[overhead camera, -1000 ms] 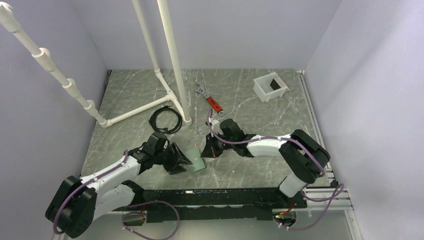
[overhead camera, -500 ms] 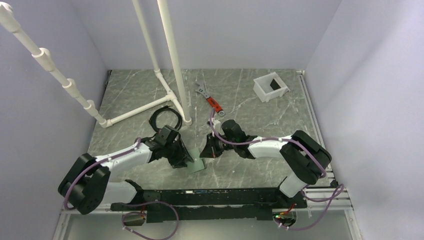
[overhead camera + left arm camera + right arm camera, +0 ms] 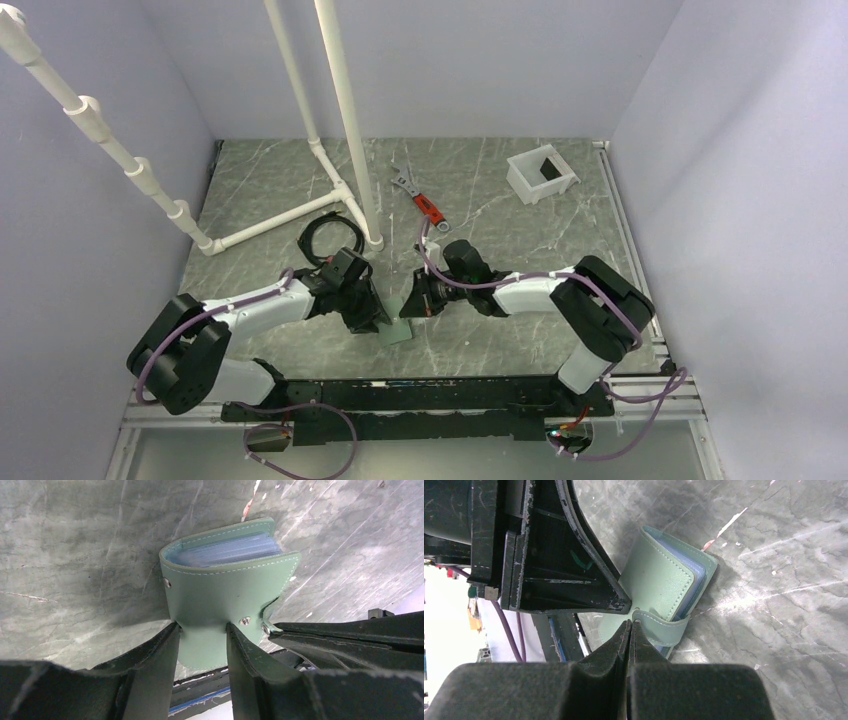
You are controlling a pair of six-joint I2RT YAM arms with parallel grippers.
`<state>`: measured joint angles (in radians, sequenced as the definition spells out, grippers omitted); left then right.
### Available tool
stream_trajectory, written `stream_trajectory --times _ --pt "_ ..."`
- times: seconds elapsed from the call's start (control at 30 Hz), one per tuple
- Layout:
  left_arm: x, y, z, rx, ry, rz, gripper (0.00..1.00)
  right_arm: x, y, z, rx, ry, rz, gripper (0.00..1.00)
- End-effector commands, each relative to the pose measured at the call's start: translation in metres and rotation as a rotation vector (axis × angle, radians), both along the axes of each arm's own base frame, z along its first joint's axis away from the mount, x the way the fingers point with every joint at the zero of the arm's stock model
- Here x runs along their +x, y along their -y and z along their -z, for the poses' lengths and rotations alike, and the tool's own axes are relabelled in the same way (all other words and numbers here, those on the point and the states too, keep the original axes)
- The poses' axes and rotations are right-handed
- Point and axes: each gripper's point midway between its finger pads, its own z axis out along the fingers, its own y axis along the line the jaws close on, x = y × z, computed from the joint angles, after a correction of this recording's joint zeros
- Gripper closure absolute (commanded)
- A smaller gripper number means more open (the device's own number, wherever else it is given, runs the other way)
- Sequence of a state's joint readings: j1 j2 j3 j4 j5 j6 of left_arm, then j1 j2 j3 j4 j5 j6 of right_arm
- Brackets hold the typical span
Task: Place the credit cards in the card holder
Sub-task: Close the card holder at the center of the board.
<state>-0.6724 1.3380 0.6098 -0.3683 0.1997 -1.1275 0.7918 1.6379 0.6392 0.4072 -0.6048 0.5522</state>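
The card holder [image 3: 225, 587] is a grey-green wallet lying on the marble table between both grippers, its top cover folded over. Light blue credit card edges [image 3: 230, 555] show between its covers. My left gripper [image 3: 202, 627] comes in from the left, jaws apart. Both fingertips [image 3: 172, 630] rest on the top cover and nothing is pinched between them. My right gripper [image 3: 629, 622] is shut. Its tips touch the holder's closing strap [image 3: 659, 627]; whether they pinch the strap is unclear. From above, the card holder [image 3: 398, 331] peeks out beside the left gripper [image 3: 372, 318] and the right gripper [image 3: 412, 302].
A white square tub [image 3: 541, 173] stands at the back right. A red-handled wrench [image 3: 421, 201] lies behind the right gripper. A black cable coil [image 3: 331, 241] and a white pipe frame [image 3: 338, 190] are at the back left. A black rail [image 3: 430, 395] runs along the near edge.
The left arm swung right and forward, keeping its gripper over the card holder with narrower jaws. The holder shows less from above. The right gripper stayed put and shut.
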Motion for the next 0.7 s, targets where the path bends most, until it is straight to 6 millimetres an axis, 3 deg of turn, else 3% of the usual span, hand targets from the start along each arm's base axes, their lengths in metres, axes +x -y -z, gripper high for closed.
stream_trajectory --times 0.0,0.67 --pt "0.004 -0.003 0.005 0.045 0.026 -0.018 0.56 -0.007 -0.016 -0.018 0.097 0.010 -0.075 1.00" --pt "0.007 0.008 0.002 -0.012 0.027 -0.013 0.59 -0.007 -0.017 -0.003 0.076 -0.047 -0.053 1.00"
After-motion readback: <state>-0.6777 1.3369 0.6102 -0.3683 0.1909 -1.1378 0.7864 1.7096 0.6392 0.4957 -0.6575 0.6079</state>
